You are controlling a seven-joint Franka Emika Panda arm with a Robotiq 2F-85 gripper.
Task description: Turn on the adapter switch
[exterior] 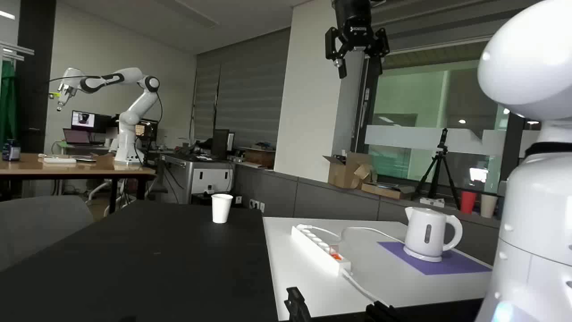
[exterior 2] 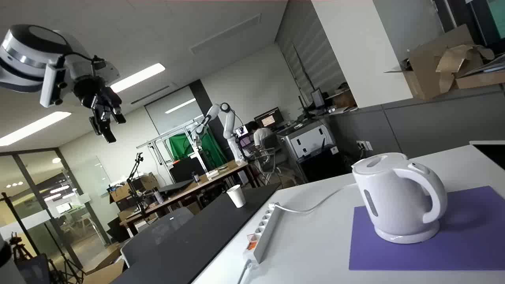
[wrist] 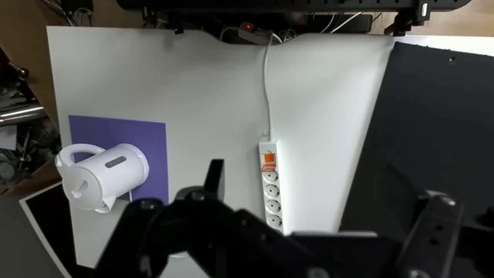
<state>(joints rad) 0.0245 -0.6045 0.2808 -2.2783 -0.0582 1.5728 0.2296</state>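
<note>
The adapter, a long white power strip, lies on the white table in both exterior views (exterior: 318, 256) (exterior 2: 269, 228) and in the wrist view (wrist: 272, 199). Its far end is hidden behind my gripper in the wrist view. The orange-red switch sits near its cable end in all views (exterior: 336, 256) (exterior 2: 251, 245) (wrist: 269, 157). A clear reddish flap stands raised beside the switch. I cannot tell the rocker's position. My gripper is open and empty, high above the table, well apart from the adapter, in both exterior views (exterior: 361, 67) (exterior 2: 113, 128) and the wrist view (wrist: 307, 173).
A white kettle (exterior: 424, 235) stands on a purple mat (exterior 2: 378, 252) beside the strip, with its cord running to the strip's far end. A white cup (exterior: 221, 208) stands on the black table (exterior: 152, 259) adjoining the white one. The strip's cable (wrist: 267, 85) runs to the table edge.
</note>
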